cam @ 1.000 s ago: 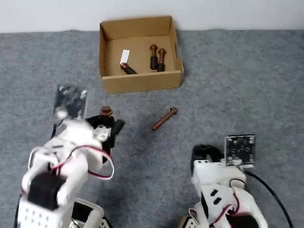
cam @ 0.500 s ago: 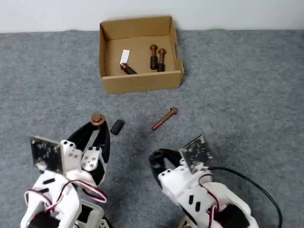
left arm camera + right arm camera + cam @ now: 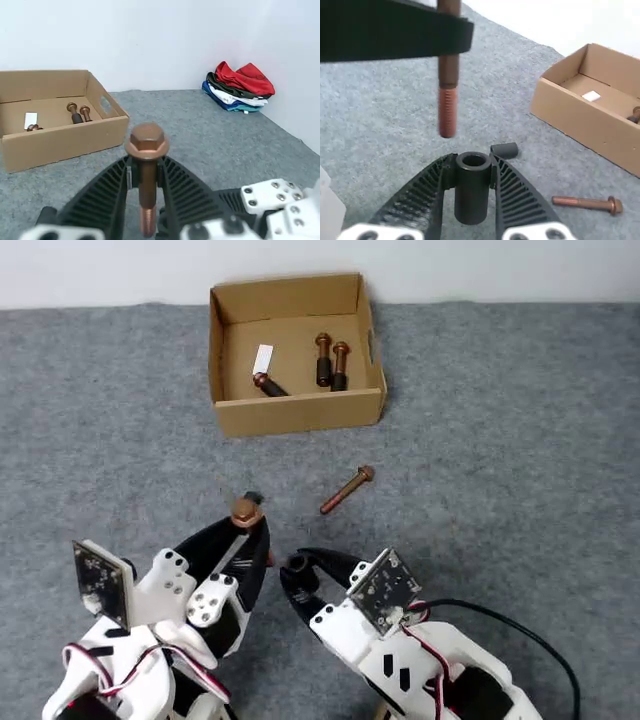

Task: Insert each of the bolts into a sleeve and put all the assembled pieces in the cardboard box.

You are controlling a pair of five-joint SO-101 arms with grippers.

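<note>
My left gripper (image 3: 247, 530) is shut on a copper bolt (image 3: 245, 511), held upright with its hex head up (image 3: 146, 141). My right gripper (image 3: 298, 567) is shut on a black sleeve (image 3: 471, 187) that stands upright with its bore up. In the right wrist view the bolt's threaded tip (image 3: 447, 117) hangs just above and slightly to one side of the sleeve. A second bolt (image 3: 347, 490) lies loose on the carpet. A loose sleeve (image 3: 504, 149) lies beyond the grippers. The cardboard box (image 3: 297, 410) holds three assembled pieces (image 3: 323, 358).
Grey carpet covers the table. The box stands at the back with a white slip (image 3: 262, 359) inside. A pile of folded clothes (image 3: 237, 87) lies by the wall off to the side. Both arm bodies crowd the front edge.
My left gripper carried the bolt right and nearer. The right gripper swung left with its sleeve, so the two now meet near the front centre.
</note>
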